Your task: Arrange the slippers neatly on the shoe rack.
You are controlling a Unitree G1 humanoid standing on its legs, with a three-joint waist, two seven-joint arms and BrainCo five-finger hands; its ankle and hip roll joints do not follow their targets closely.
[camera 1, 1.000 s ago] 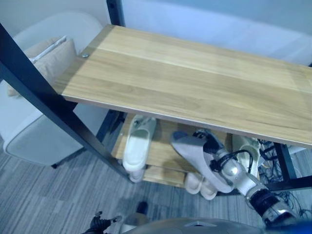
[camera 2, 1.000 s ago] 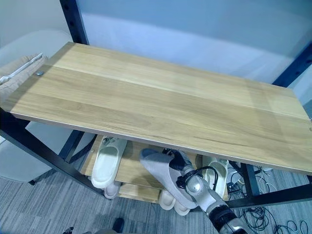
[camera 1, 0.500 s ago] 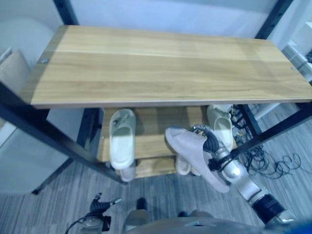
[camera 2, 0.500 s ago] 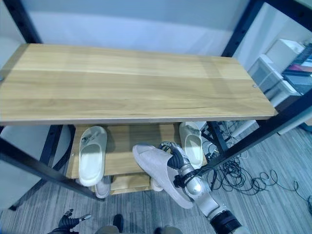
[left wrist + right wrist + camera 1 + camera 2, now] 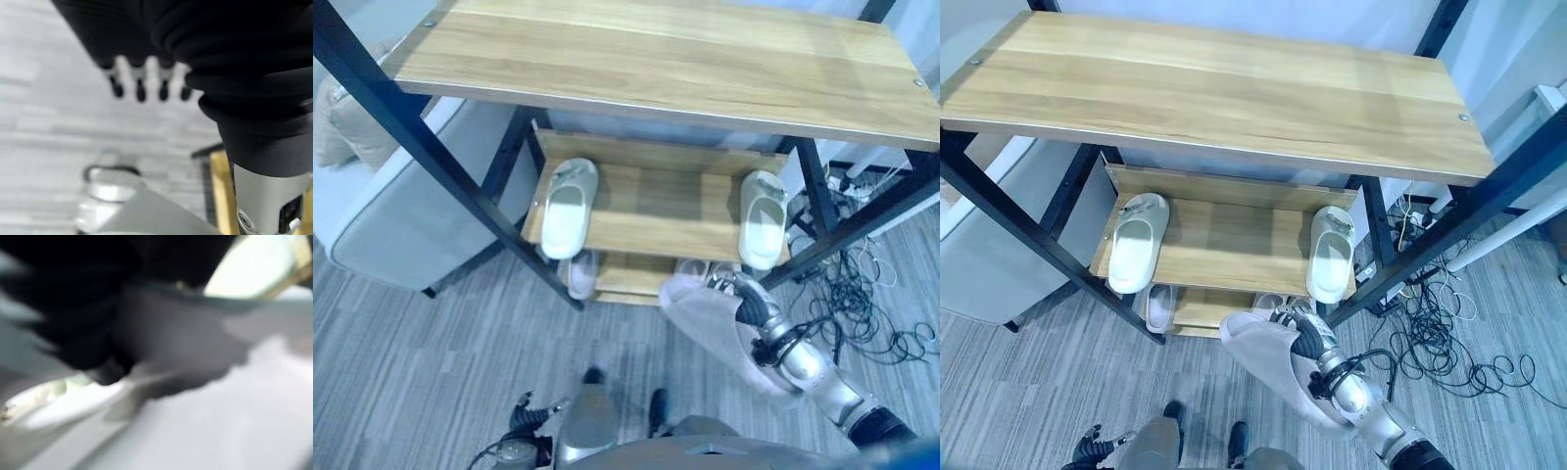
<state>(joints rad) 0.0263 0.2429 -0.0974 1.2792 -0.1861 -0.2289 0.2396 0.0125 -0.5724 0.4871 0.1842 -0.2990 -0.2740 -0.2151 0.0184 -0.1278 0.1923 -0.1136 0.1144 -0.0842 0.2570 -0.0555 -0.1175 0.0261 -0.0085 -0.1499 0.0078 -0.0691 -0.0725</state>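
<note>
Grey carpet runs under the shoe rack [image 5: 1028,211], a black frame with a wooden top and two lower shelves. On the middle shelf [image 5: 1224,245] sit two pale slippers, well apart: the left pale slipper [image 5: 1135,257] and the right pale slipper [image 5: 1330,257], with more slippers [image 5: 579,272] on the bottom shelf. My right hand [image 5: 1307,338] has its fingers curled round a grey slipper [image 5: 1268,364], carried in the air in front of the rack, below the middle shelf's front edge. My left hand [image 5: 146,83] hangs low over the carpet, fingers straight and holding nothing. I judge the step as carrying the grey slipper to a free spot; the next move calls for keeping it gripped and drawing it farther away from the rack. Against half a second ago, my view has pulled back and the grey slipper sits lower, clear of the shelf.
</note>
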